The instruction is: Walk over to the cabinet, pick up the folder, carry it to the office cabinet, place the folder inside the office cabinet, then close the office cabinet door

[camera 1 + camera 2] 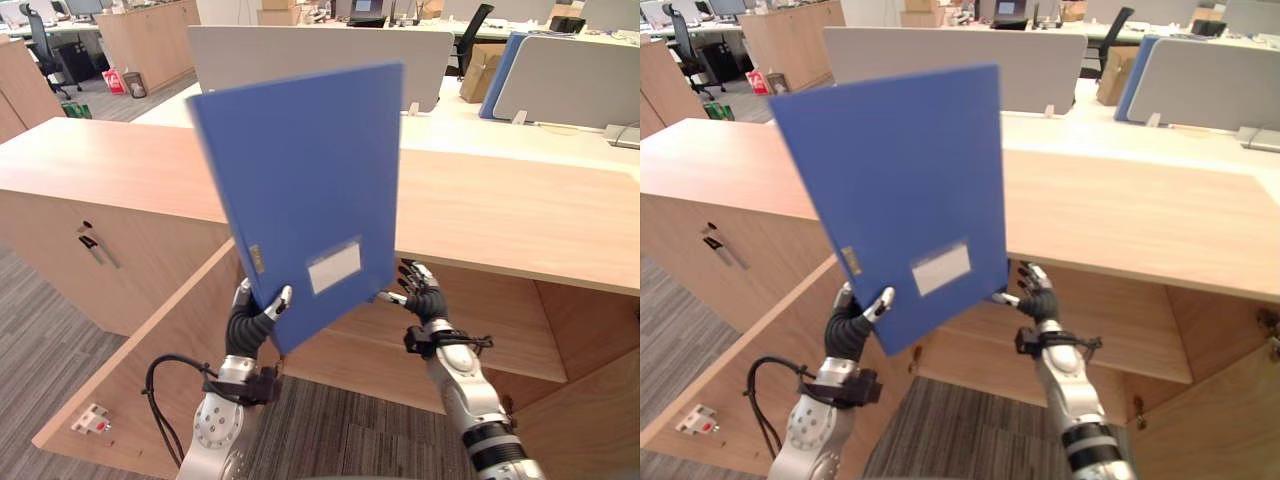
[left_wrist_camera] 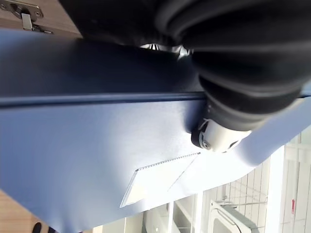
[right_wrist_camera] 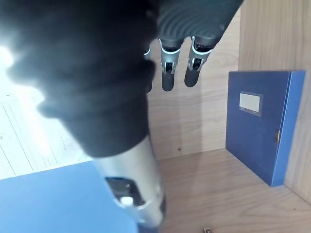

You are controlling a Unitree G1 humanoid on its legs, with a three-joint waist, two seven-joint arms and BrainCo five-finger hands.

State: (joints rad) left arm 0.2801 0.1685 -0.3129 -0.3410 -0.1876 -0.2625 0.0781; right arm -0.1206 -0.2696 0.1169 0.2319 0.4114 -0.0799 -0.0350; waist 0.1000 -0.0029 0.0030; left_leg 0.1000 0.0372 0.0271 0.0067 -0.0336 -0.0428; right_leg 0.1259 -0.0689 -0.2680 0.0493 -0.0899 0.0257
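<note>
Centrally, from about 11 o'clock down to 6 o'clock in the head views, one blue folder [image 1: 300,180] is held upright and slightly tilted in front of the office cabinet [image 1: 500,215]. Its front carries a single white label [image 1: 334,266] towards the lower corner; whether anything is written on it cannot be told. One small brass-coloured tag [image 1: 257,258] sits on the folder's left edge, too small to read. The left hand [image 1: 250,320], at 7 o'clock, pinches the folder's bottom corner, its thumb [image 2: 218,138] pressed on the front face and the fingers hidden behind. The right hand [image 1: 422,292], at 5 o'clock, is just beside the folder's lower right edge with its fingers [image 3: 167,73] straight and spread apart, gripping nothing; whether a tip touches the edge cannot be told. Inside the cabinet, the right wrist view shows a second folder [image 3: 260,126], also blue, standing upright against the side wall with one white label [image 3: 250,103] of its own. One shelf [image 1: 490,330] crosses the open compartment at 4 o'clock, and one open door [image 1: 150,370] juts out at 8 o'clock, bearing a white hinge plate [image 1: 90,418].
</note>
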